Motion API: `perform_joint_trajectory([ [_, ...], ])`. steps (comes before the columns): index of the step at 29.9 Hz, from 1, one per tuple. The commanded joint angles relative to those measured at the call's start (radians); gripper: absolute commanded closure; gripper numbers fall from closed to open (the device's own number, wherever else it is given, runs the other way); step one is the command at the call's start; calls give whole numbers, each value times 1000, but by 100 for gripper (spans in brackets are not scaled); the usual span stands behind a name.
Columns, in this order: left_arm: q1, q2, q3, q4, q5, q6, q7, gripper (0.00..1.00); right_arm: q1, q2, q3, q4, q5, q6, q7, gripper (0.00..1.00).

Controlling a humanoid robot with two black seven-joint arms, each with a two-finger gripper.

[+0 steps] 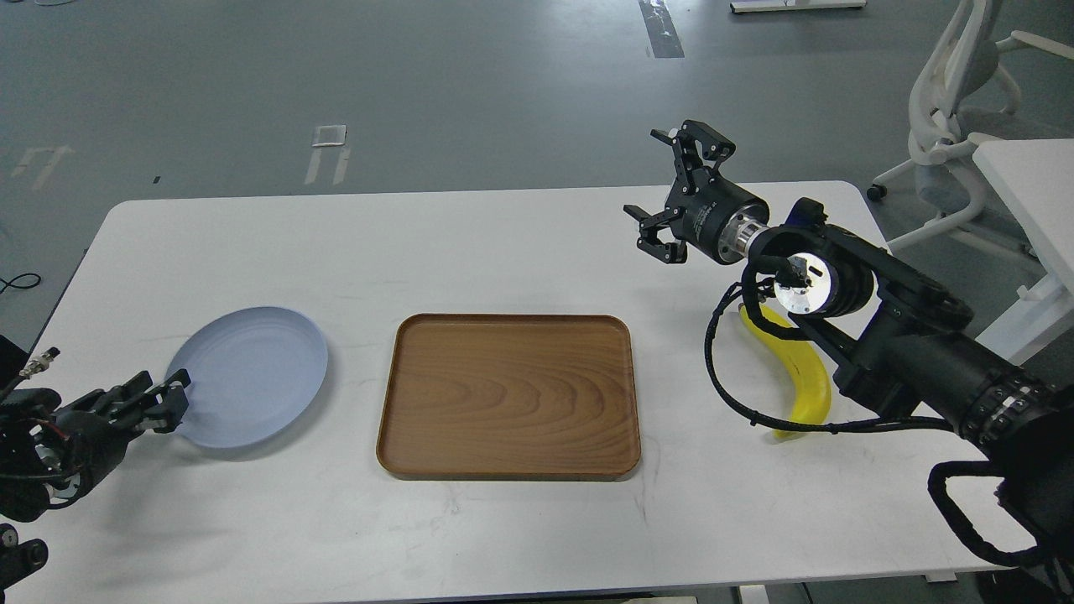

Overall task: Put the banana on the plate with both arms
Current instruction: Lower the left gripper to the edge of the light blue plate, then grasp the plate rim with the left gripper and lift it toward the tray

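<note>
Nearest, the left gripper (172, 398) sits low at the near left corner of the white table (520, 243), its dark fingers bunched against the near-left rim of the round, shallow, pale blue-lavender plate (252, 382); whether they are parted or closed cannot be told from this view. The plate is empty.

At centre lies the rectangular brown wooden tray (508, 396), also empty, standing between the plate and the fruit.

To the right, the curved bright-yellow banana (807, 386) lies flat on the table, partly hidden under the right arm's forearm and looping black cable (730, 390). It is well apart from the plate.

Farthest, the right gripper (671, 193) is raised above the table, fingers spread wide and holding nothing, beyond the banana.

Judgement: the pick has not been made. The right gripper should draw back and descend across the banana's middle, closing across its narrow width.

Clearances: the banana lies well inside the right table edge. Open table lies behind the tray for a carry. The tray's raised rim and the trailing cable are the likely snags.
</note>
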Motion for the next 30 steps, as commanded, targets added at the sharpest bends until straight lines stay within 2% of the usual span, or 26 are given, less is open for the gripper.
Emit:
perform_joint_trajectory([
  [1,1,-1,-1,0,-2,3,-29,73,-2,0,0,0,0,-1,0,0],
  [4,1,-1,-1,0,-2,6,-38,83,-4,0,0,0,0,-3,1,0],
  [6,1,-4,-2,-1,-2,9,-38,100,-4,0,0,0,0,-5,1,0],
  [13,-8,-6,-10,-8,-3,12,-46,100,-1,1,0,0,0,-6,0,0],
  [17,-17,-4,-13,-15,-23,11,-70,100,5,1,2,1,0,-6,1,0],
  [21,-80,-1,-13,-56,-63,-2,-124,100,24,-2,12,0,0,-9,1,0],
  [25,-144,-20,-7,-162,-63,0,-125,100,45,-12,15,-2,2,-11,1,0],
  [30,-220,-121,2,-201,-51,-11,-84,100,51,-13,18,-2,2,-12,1,0],
])
